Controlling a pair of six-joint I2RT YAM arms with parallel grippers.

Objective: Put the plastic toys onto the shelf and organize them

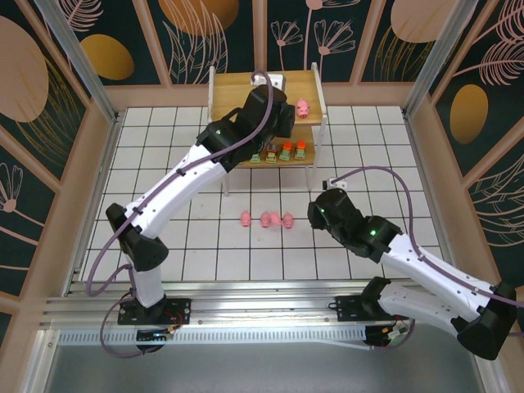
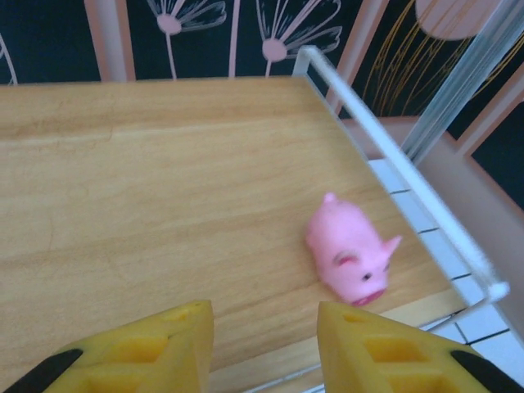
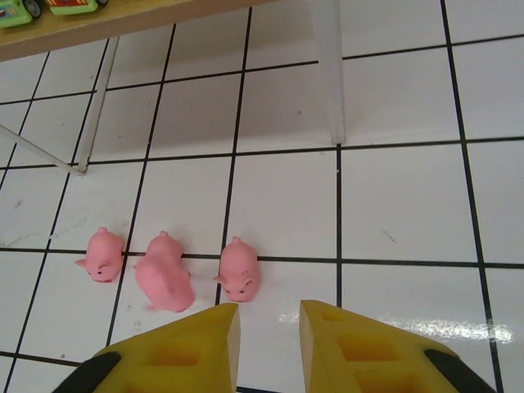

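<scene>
pig (image 2: 352, 258) lies on the top board of the shelf (image 2: 164, 180) near its right rail, just ahead of the left gripper (image 2: 266, 327), jaws slightly apart and empty. four pigs (image 3: 166, 274) lie on the tiles (image 3: 393, 205) before the right gripper (image 3: 268, 323), jaws also narrowly apart. blocky toys (image 1: 278, 152) line the lower board.

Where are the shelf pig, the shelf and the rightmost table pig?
Shelf pig (image 2: 350, 254): left wrist view, middle of its back.
Shelf (image 2: 147, 180): left wrist view, bare top board.
Rightmost table pig (image 3: 239, 272): right wrist view, its back.
</scene>
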